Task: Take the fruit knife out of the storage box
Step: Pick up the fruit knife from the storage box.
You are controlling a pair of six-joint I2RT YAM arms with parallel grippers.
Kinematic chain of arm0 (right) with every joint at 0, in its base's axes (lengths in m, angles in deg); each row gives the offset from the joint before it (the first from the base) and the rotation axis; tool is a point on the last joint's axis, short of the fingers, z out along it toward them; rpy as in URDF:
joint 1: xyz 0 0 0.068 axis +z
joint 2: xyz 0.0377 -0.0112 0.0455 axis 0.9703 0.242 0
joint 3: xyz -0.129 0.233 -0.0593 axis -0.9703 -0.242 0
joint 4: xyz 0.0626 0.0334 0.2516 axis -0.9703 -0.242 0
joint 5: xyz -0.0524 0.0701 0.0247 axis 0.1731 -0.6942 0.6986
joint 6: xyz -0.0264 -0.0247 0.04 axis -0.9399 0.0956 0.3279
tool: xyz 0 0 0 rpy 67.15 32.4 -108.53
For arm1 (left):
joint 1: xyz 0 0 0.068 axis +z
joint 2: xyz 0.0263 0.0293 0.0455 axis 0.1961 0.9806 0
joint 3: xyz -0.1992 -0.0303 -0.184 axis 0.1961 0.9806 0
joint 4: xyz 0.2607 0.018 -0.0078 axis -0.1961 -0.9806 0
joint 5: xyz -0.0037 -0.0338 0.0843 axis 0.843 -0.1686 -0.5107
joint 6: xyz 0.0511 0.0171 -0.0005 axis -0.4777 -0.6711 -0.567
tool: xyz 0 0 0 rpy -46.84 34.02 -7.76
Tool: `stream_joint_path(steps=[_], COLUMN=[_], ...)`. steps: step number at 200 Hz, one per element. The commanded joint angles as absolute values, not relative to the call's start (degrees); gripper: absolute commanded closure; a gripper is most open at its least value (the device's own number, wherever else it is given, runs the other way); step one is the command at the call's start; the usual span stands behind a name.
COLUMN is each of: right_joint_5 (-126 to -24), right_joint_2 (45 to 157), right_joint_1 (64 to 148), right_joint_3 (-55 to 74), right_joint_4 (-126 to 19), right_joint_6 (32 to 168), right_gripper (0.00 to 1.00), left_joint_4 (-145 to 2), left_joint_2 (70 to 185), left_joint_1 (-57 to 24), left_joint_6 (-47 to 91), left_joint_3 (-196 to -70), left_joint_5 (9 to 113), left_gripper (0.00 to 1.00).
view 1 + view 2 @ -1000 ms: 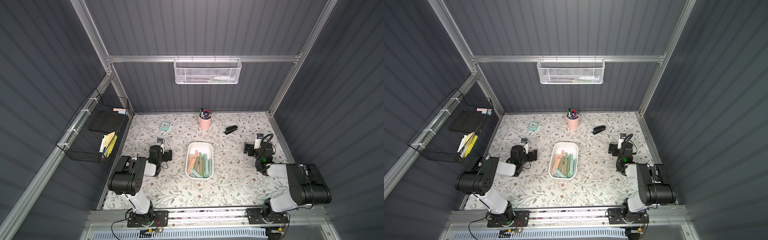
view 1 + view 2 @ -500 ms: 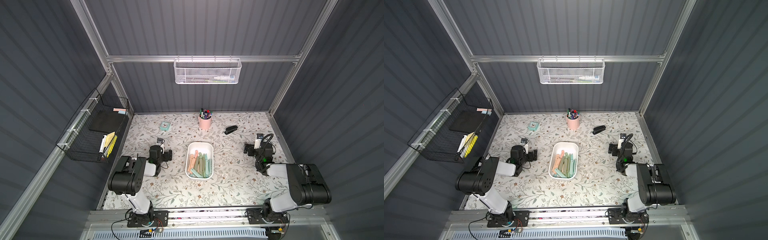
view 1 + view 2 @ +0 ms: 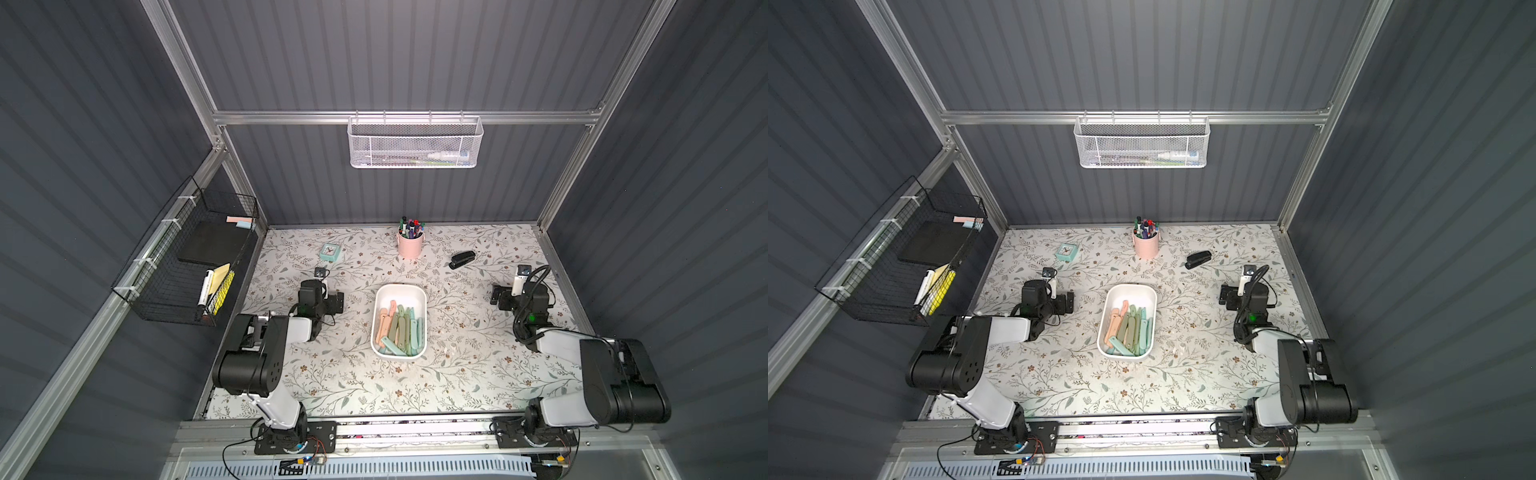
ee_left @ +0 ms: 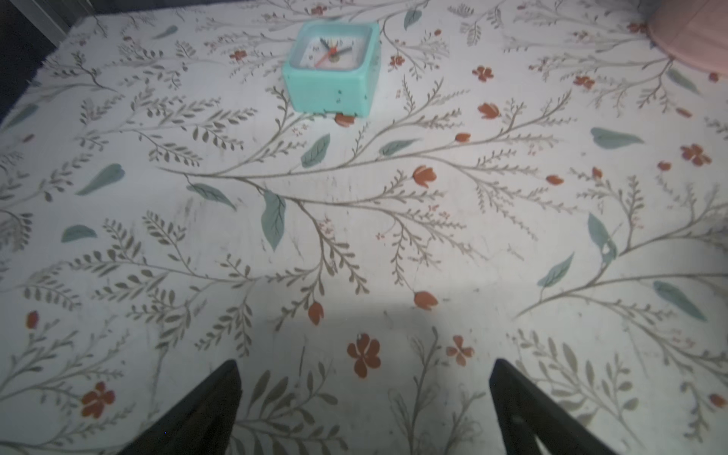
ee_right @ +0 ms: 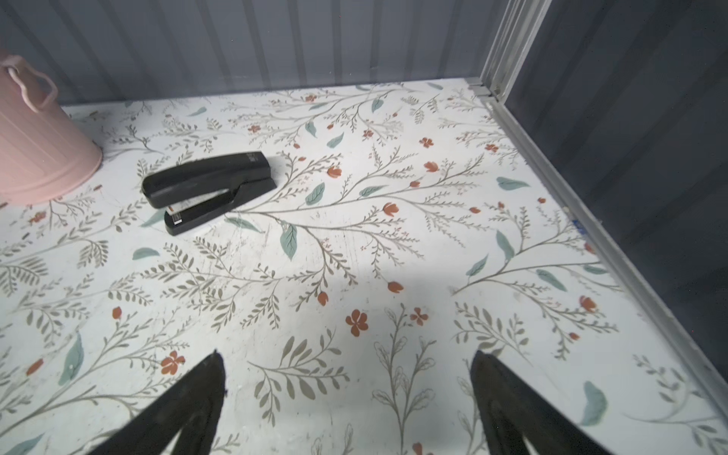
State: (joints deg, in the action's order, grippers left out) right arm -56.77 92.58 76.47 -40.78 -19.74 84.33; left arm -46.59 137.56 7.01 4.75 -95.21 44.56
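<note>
- One storage box (image 3: 400,296), a shallow white plastic tub with rounded corners, is seen in the middle of the floral-printed table (image 3: 353,376), between the two arms and apart from both
- The fruit knives (image 3: 398,330) are found inside that box, laid lengthwise side by side and partly overlapped; about seven slim, smooth, round-ended pastel pieces in peach, olive and mint are counted, though the exact number cannot be told
- The left gripper (image 4: 364,361) is held low over bare table, its two black tapered fingers (image 4: 205,413) spread wide with nothing between them
- The right gripper (image 5: 346,352) is spread just as wide over bare table, with two black fingers (image 5: 508,405) and nothing held
- One square mint clock (image 3: 330,252) with rounded edges is placed towards the back
- One pink ribbed cup (image 3: 410,246) is packed with pens, too many to count
- One glossy black stapler (image 3: 462,259) is set near the cup
- Two baskets are hung on the walls: one white mesh basket (image 3: 415,143) at the back and one black wire basket (image 3: 187,266) on the left
</note>
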Motion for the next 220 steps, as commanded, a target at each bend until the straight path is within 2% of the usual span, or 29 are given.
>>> stream_joint_path(steps=[1, 42, 64, 92, 133, 150, 169, 183, 194, 220], right_joint_5=[-54.06, -55.54, -53.52, -55.89, -63.01, -63.79, -64.84, -66.81, -68.36, -74.82], right_joint_2=[87.55, 84.68, 84.86, 87.55, 94.56, 98.07, 102.22, 104.98, 107.29, 113.58], right_joint_1=[76.57, 80.15, 88.96, 99.58, 111.91, 116.47, 120.49, 122.86, 124.3, 125.73], right_joint_3=[-37.32, -26.26, -21.46, -11.75, -0.21, 2.95, 5.93, 7.51, 8.9, 13.38], right_joint_4=[-27.2, -44.38, -49.97, -61.06, -74.9, -79.23, -84.29, -85.93, -87.26, -92.25], right_joint_6=[85.83, 96.46, 94.73, 92.77, 90.82, 91.33, 93.73, 95.73, 98.26, 102.94], right_gripper=[0.01, 0.01, 0.01, 0.01, 0.01, 0.03, 0.07, 0.09, 0.13, 0.25], left_joint_4=[-56.39, -69.57, -73.11, -83.07, -91.6, -96.82, -99.84, -100.01, -101.08, -101.51], left_joint_2=[133.13, 127.23, 123.23, 120.47, 115.37, 113.55, 110.96, 109.52, 108.67, 107.12], left_joint_1=[7.01, 4.54, 1.65, -3.12, -4.34, -4.34, -4.34, -4.31, -4.28, -4.33], left_joint_6=[7.72, 15.53, 18.49, 20.29, 23.04, 19.77, 17.65, 17.14, 13.55, 14.65], left_joint_3=[-97.61, -104.15, -106.42, -113.09, -117.0, -118.39, -117.89, -116.74, -115.69, -113.66], left_joint_5=[40.59, 36.06, 36.69, 36.01, 45.76, 48.07, 50.3, 58.15, 61.23, 64.95], left_gripper=[0.01, 0.01, 0.01, 0.01, 0.01, 0.01, 0.0, 0.01, 0.01, 0.01])
